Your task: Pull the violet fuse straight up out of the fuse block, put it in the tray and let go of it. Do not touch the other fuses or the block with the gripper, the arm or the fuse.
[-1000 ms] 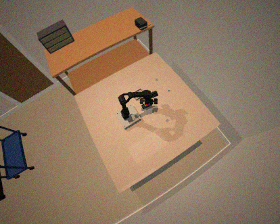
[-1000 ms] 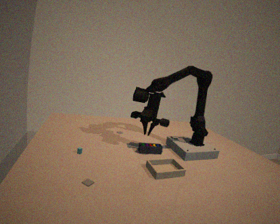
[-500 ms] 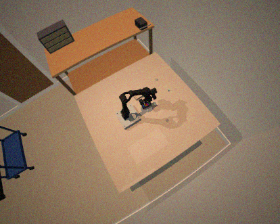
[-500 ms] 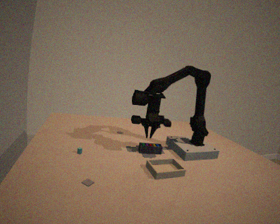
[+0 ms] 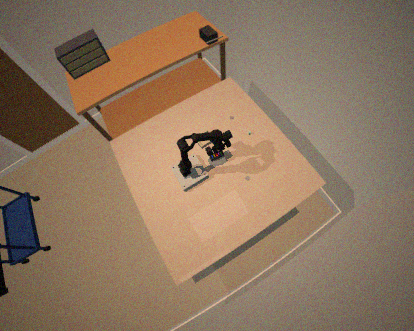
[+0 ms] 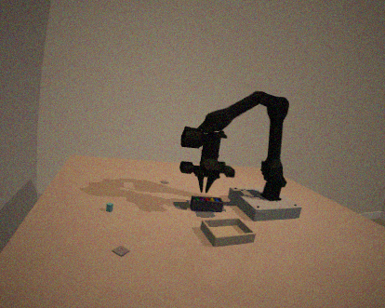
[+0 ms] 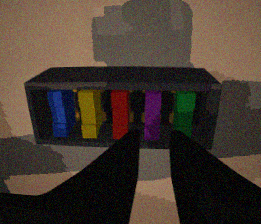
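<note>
The violet fuse (image 7: 152, 115) stands in the dark fuse block (image 7: 130, 75) (image 6: 206, 206), between the red fuse (image 7: 120, 115) and the green fuse (image 7: 184, 112). My gripper (image 7: 154, 138) (image 6: 205, 191) is open by a narrow gap, with nothing between its fingers. It points down and hangs a little above the block. In the wrist view the violet fuse lines up with the gap, just beyond the fingertips. The tray (image 6: 235, 241) is empty and lies in front of the block in the exterior view.
A yellow fuse (image 7: 90, 115) and a blue fuse (image 7: 60, 115) stand to the left of the red one in the wrist view. The arm's grey base (image 6: 277, 212) is beside the block. A teal cylinder (image 6: 110, 207) (image 5: 250, 133) and a flat grey square (image 6: 121, 251) (image 5: 231, 117) lie farther off.
</note>
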Tool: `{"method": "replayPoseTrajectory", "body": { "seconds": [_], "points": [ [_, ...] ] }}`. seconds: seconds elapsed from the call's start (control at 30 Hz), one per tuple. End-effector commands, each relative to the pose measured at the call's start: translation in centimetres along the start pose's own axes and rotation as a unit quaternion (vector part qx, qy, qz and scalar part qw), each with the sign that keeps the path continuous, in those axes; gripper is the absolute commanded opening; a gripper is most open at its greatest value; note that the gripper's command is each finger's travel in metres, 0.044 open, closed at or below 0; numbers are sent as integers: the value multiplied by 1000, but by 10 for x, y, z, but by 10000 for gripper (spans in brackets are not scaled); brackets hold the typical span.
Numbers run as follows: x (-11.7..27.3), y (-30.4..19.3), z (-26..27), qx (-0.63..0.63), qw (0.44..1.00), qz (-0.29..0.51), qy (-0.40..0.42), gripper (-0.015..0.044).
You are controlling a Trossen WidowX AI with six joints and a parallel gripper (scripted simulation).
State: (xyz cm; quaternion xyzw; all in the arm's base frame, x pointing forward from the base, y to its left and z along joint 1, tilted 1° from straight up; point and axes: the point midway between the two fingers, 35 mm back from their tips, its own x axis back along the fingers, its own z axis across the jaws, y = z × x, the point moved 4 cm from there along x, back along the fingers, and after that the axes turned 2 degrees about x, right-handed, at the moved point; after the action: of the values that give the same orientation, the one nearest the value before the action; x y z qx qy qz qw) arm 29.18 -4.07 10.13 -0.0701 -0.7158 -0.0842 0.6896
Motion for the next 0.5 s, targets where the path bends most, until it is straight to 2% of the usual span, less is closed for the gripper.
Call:
{"method": "replayPoseTrajectory", "body": {
  "seconds": [0.0,0.47],
  "points": [
    [-5,0,0,2,1000,2,1,69],
    [-19,-1,0,2,1000,2,1,69]
  ]
}}
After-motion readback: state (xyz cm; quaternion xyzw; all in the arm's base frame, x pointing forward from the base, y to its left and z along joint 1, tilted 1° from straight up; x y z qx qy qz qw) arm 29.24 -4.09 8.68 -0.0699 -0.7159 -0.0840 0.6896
